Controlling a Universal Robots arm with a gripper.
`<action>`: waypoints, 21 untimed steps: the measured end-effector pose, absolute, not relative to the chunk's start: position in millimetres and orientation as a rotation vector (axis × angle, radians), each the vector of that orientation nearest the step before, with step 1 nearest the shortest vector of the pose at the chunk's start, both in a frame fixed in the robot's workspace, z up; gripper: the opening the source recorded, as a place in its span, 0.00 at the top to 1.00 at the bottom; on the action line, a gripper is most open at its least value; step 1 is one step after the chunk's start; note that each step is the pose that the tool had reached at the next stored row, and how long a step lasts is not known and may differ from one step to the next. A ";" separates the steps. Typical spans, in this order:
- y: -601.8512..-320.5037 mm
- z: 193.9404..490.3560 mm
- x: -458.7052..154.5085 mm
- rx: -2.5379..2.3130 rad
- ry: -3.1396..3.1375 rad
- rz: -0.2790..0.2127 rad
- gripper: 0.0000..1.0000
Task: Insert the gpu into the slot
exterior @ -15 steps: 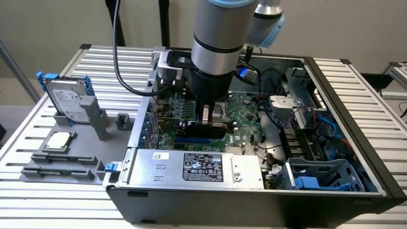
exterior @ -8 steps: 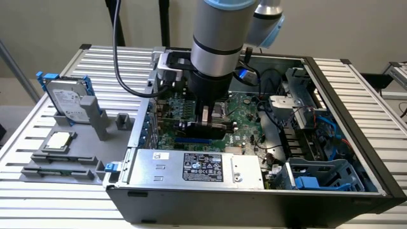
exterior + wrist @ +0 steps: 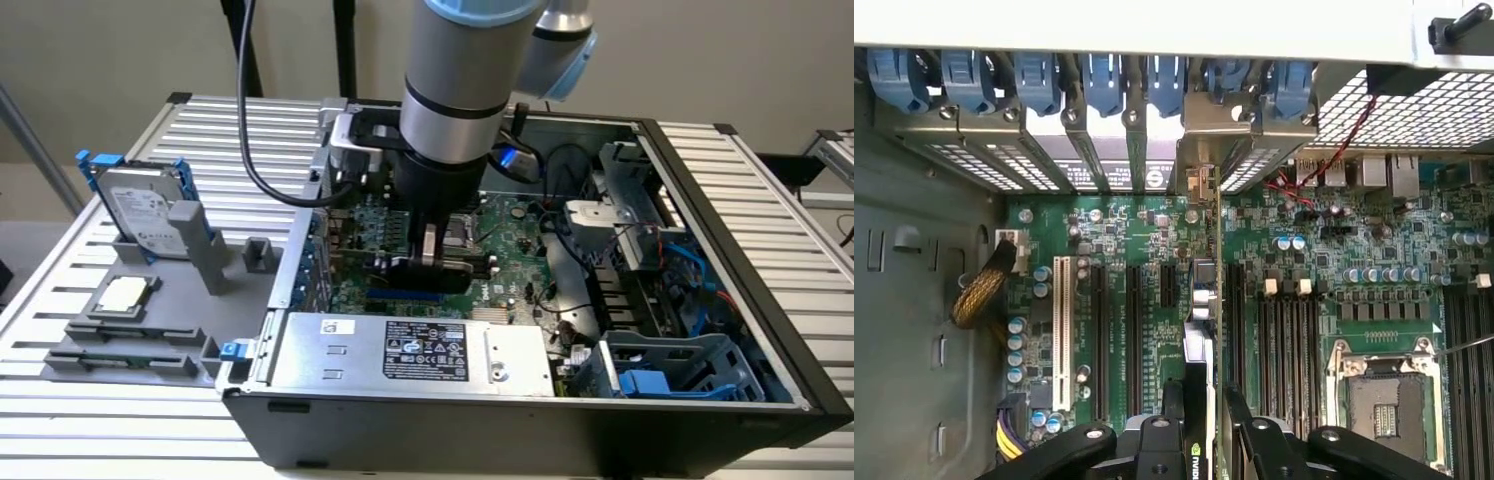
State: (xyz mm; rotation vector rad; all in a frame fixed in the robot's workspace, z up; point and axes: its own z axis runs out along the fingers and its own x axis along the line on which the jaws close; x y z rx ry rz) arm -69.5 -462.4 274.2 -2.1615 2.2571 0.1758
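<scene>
The gpu (image 3: 1204, 330) is clamped between the two fingers of the tool (image 3: 1206, 410). It is held on edge, with its long connector side turned down towards the motherboard (image 3: 1144, 230). This attitude is judged to be chosen because a card can enter a connector only edge-first. In the wrist view an NVIDIA mark is seen on the card between the fingers. The card's metal bracket (image 3: 1199, 170) is pointed away from the tool, towards the row of blue-clipped rear openings.

In the exterior view the tool (image 3: 434, 255) is placed deep inside the open computer case (image 3: 534, 430) with the gpu (image 3: 430, 278) under it. The slot (image 3: 400, 297) is seen as a blue strip directly beneath the tool, close under the card. Whether the card's edge touches it cannot be told.

A white expansion socket (image 3: 1062, 320) lies to one side of the tool. The memory sockets (image 3: 1284, 340) and the processor socket (image 3: 1384, 400) lie to the other. The power-supply box (image 3: 427, 350) is set just in front of the tool, towards the camera.

The case is laid on its side on a slatted aluminium desk (image 3: 107, 440). Well away from the tool, at the exterior view's left, a grey fixture (image 3: 120, 350) carries a hard drive (image 3: 140, 215). A plain pale wall (image 3: 107, 50) is seen behind.
</scene>
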 end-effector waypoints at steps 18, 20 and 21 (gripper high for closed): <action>-458.3 268.0 -69.5 -2.183 2.248 0.169 0.74; -458.3 267.6 -69.5 -2.184 2.248 0.169 0.74; -458.3 267.4 -69.6 -2.185 2.247 0.168 0.74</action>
